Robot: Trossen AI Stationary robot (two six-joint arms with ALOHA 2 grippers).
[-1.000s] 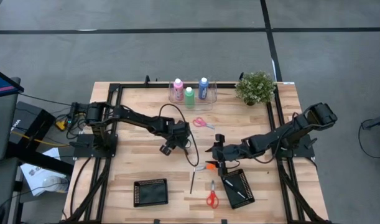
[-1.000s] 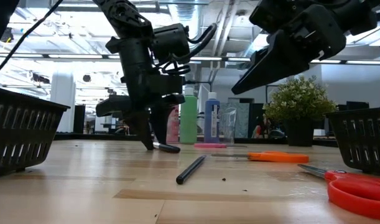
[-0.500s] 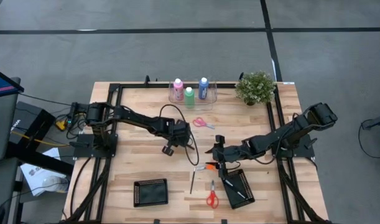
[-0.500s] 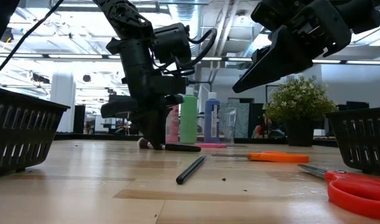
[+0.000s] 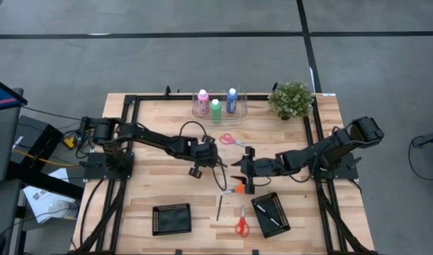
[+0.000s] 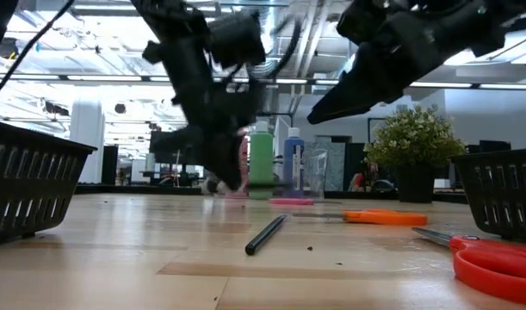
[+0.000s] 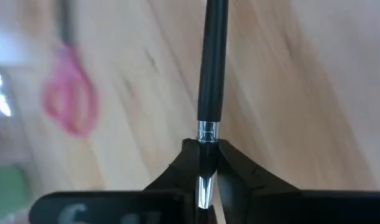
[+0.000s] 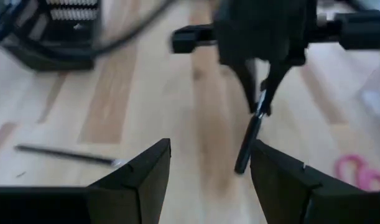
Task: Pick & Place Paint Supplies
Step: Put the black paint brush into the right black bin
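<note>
My left gripper (image 7: 206, 163) pinches a black brush (image 7: 211, 81) that sticks out past its tips, above the table (image 5: 159, 180). My right gripper (image 8: 209, 163) is spread wide, facing it.

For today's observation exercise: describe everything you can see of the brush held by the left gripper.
The brush is a thin, straight stick with a glossy black handle and a short silvery metal band near the held end. The left gripper is shut on it at that band, its two dark fingers pinching from both sides. The handle points away from the gripper over the light wooden table. In the right wrist view it hangs slanted from the gripper. Its bristles cannot be seen.
</note>
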